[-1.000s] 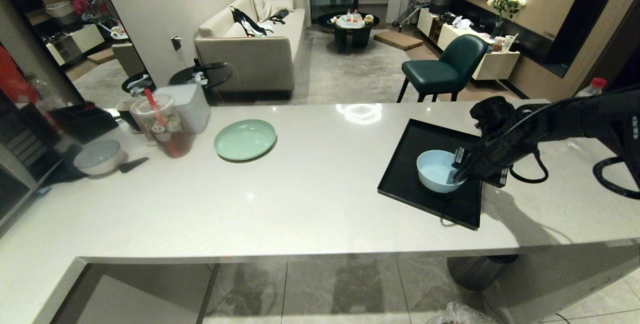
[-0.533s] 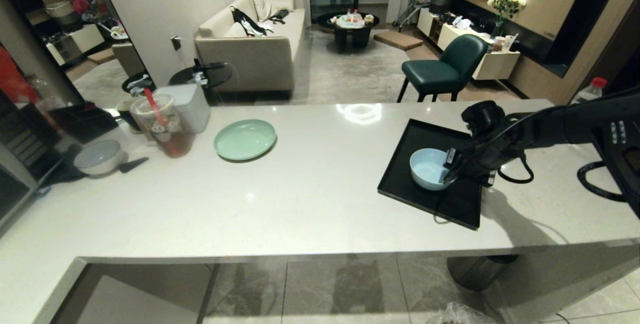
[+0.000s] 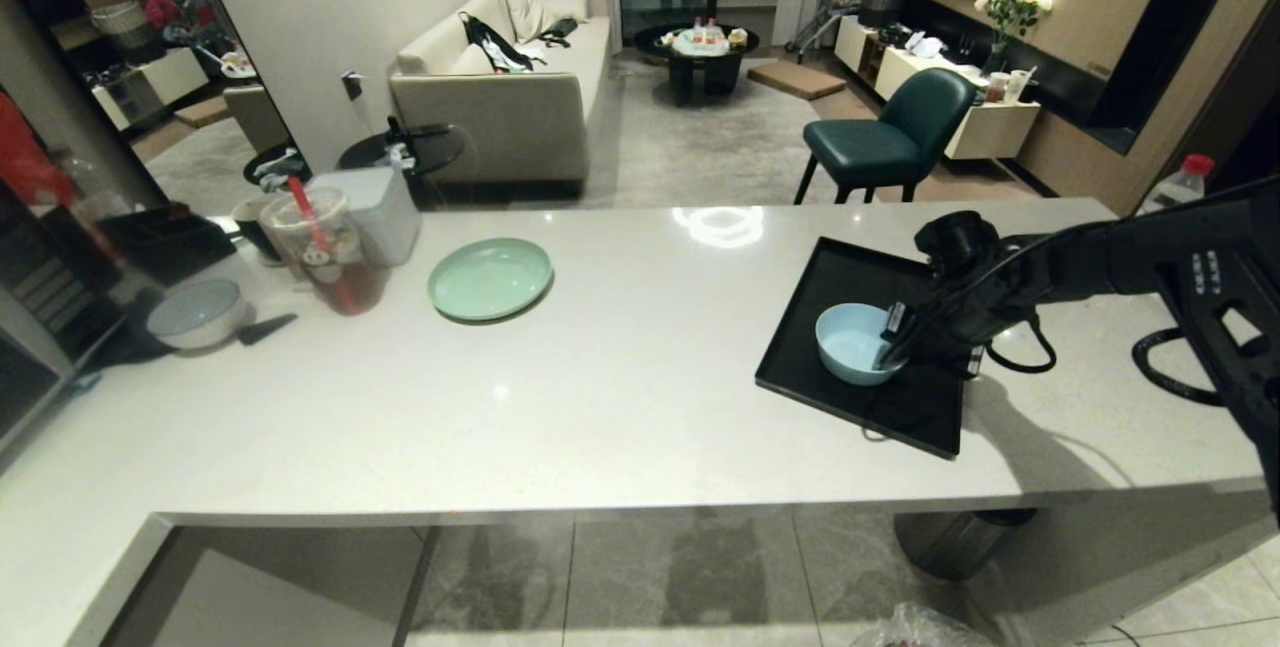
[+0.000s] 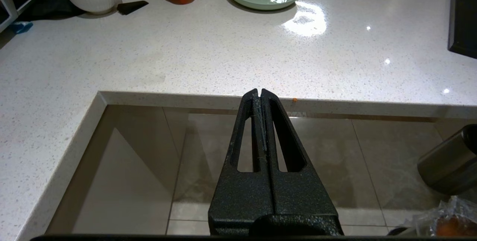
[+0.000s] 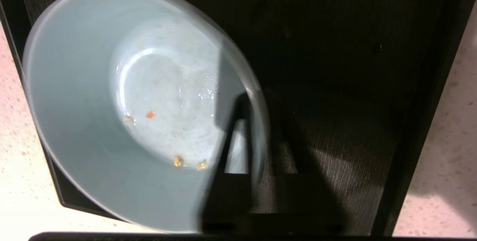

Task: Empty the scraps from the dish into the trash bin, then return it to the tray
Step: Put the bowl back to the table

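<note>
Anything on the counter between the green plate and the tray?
Nothing: in the head view the counter between the green plate and the tray is bare; the left wrist view agrees.

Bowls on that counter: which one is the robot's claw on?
The pale blue bowl on the black tray, its rim between the right gripper's fingers. The white-grey bowl sits untouched at the counter's far left end.

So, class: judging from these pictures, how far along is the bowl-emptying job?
Mostly done: the dish sits back on the tray, with only a few crumbs inside. In hand: the right gripper straddles its rim, one finger inside, one outside. Left: release and withdraw. The left gripper is parked, shut.
</note>
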Tool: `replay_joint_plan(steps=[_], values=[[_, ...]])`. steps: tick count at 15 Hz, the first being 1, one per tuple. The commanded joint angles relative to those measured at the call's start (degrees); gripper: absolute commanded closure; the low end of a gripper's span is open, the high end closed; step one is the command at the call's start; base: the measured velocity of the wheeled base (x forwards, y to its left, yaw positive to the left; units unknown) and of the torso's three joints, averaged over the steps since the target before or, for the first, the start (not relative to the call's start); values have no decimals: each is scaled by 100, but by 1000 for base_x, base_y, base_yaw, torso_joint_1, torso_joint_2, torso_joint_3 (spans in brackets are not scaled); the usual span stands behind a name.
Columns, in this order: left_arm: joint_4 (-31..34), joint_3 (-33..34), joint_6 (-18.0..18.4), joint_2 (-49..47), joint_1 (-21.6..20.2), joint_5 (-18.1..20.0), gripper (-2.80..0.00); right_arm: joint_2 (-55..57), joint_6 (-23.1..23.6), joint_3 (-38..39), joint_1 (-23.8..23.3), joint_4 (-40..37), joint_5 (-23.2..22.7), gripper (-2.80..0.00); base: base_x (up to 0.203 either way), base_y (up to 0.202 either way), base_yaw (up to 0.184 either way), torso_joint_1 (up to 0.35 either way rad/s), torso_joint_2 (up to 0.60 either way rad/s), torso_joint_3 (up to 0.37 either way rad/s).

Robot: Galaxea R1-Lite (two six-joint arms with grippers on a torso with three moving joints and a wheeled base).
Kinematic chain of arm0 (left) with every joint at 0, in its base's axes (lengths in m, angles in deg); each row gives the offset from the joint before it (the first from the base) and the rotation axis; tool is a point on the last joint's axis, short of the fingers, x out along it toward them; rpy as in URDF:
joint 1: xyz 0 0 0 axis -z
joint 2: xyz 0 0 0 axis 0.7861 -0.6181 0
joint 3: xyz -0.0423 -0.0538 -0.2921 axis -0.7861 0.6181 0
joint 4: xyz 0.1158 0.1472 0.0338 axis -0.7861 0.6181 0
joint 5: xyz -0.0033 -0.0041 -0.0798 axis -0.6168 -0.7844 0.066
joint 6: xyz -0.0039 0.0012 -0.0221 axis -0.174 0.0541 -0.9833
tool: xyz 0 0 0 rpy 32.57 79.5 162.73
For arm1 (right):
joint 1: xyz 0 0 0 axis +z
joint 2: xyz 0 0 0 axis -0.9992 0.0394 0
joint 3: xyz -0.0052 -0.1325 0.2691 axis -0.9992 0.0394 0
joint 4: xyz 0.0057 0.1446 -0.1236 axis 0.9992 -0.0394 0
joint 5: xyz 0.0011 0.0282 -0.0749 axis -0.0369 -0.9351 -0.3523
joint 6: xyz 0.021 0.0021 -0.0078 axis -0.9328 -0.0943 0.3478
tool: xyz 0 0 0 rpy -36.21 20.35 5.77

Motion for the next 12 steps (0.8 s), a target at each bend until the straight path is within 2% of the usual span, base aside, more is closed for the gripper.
replay_joint_plan(steps=[1, 9, 12], values=[[-5, 0, -6, -6, -1, -5, 0, -1, -20, -35, 2, -34, 0, -280, 0, 0, 0, 0, 0, 0], [-5, 0, -6, -6, 6, -5, 0, -454, 67, -44, -7, -13, 18, -280, 0, 0, 0, 0, 0, 0], [-5, 0, -6, -6, -2, -5, 0, -1029, 413, 39, -9, -53, 13, -280, 0, 0, 0, 0, 0, 0]])
